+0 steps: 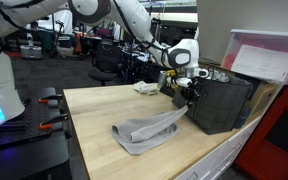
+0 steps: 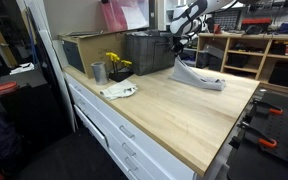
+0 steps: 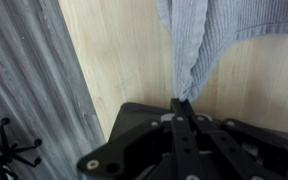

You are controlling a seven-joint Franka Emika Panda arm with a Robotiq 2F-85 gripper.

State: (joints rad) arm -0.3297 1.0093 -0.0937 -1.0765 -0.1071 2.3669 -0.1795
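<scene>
Lab workshop, wooden bench (image 1: 94,115): jaws clamped on one end of the grey cloth (image 1: 149,132), lifted beside the dark crate (image 1: 222,100); the rest lies flat.

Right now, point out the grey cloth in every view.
Exterior view: grey cloth lies low at centre, one end raised to the gripper.
Exterior view: upper right, beside the dark crate.
Wrist view: top right, narrowing into the gripper.
Shared landmark: the wooden tabletop.
</scene>
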